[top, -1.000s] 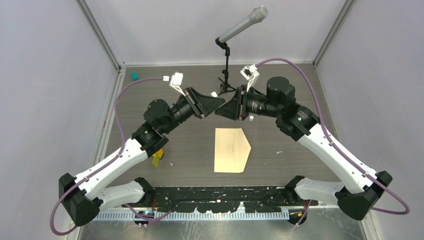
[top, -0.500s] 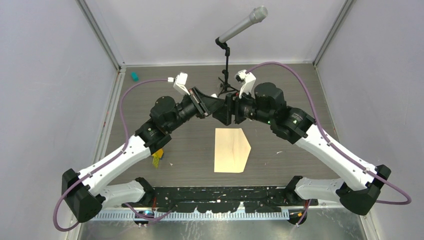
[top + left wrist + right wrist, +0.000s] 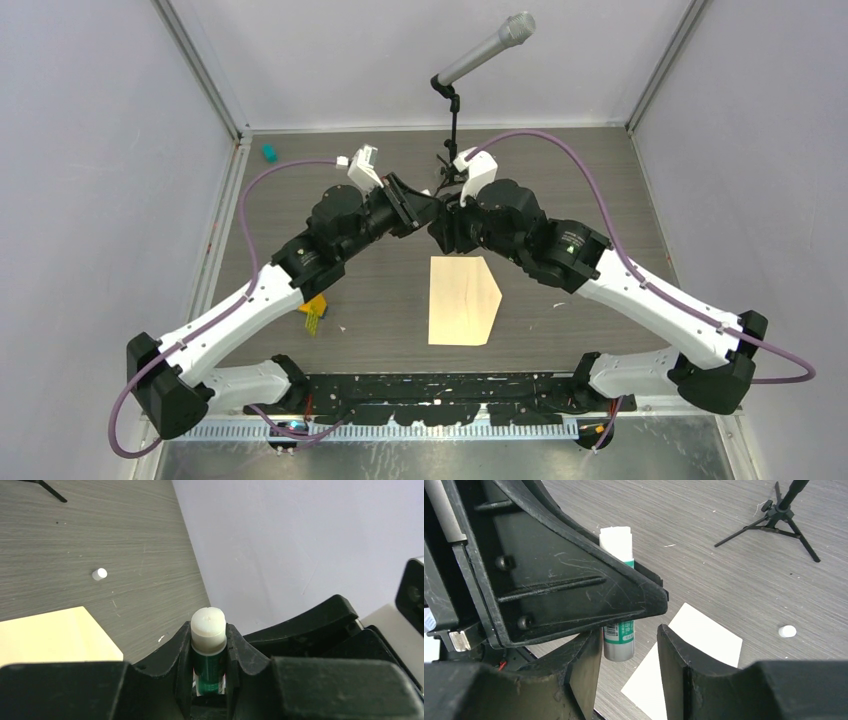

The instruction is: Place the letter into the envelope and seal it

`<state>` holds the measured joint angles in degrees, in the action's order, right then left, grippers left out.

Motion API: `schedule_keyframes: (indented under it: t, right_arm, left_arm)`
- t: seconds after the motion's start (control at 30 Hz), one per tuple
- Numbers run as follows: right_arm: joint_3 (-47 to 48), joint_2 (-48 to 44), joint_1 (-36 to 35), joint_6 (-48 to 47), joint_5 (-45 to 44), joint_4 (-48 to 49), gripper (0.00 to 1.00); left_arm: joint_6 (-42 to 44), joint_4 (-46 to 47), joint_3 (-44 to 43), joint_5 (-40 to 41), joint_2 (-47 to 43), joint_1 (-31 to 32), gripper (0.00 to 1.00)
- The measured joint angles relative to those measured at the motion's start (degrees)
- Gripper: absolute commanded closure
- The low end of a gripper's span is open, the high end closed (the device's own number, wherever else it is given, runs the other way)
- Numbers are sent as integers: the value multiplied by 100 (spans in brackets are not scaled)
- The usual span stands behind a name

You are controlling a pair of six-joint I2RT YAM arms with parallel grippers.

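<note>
The tan envelope (image 3: 463, 300) lies flat mid-table with its pointed flap open to the right; it also shows as pale paper (image 3: 50, 635) (image 3: 694, 655) in both wrist views. I cannot make out the letter apart from it. Above the envelope's far end the two grippers meet. My left gripper (image 3: 425, 207) (image 3: 208, 636) is shut on a green glue stick (image 3: 208, 622) (image 3: 620, 630) whose white glue end is bare. My right gripper (image 3: 445, 228) (image 3: 629, 632) is open, its fingers either side of the stick's bottom end, with a gap to the right finger (image 3: 674, 655).
A small white cap (image 3: 99, 574) (image 3: 787, 631) lies on the table beyond the envelope. A microphone on a tripod stand (image 3: 455, 150) stands at the back centre. A teal bit (image 3: 268, 153) sits at the back left, a yellow-orange object (image 3: 315, 312) by the left arm.
Both arms have closed in towards each other. The right wrist has swung left and down beside the left gripper, and its jaws have opened. The left gripper keeps hold of the glue stick.
</note>
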<state>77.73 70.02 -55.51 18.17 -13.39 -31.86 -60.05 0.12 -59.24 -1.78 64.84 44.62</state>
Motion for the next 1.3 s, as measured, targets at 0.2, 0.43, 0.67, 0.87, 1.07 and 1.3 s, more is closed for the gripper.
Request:
schedule_keyframes:
  t: [0.2, 0.43, 0.67, 0.87, 1.07, 1.3]
  right_arm:
    - [85, 125, -109, -70, -166, 4, 80]
    - [85, 107, -7, -31, 105, 35, 86]
    - [-369, -321, 1001, 520, 2752, 717, 88]
    - [-647, -479, 1353, 1193, 4544, 1637, 88]
    - [-654, -490, 1370, 1414, 5147, 2177, 82]
    - [-654, -531, 1360, 1416, 4953, 1906, 37]
  left_arm:
    - [2, -107, -11, 59, 20, 0, 100]
    - [160, -52, 15, 22, -48, 0, 100]
    - [664, 1408, 706, -577, -476, -9, 100]
    - [855, 2577, 1115, -1270, -857, -13, 100]
    - [938, 3047, 1156, -1558, -1029, -13, 100]
    - [1172, 2822, 1174, -1493, -1113, 0, 100]
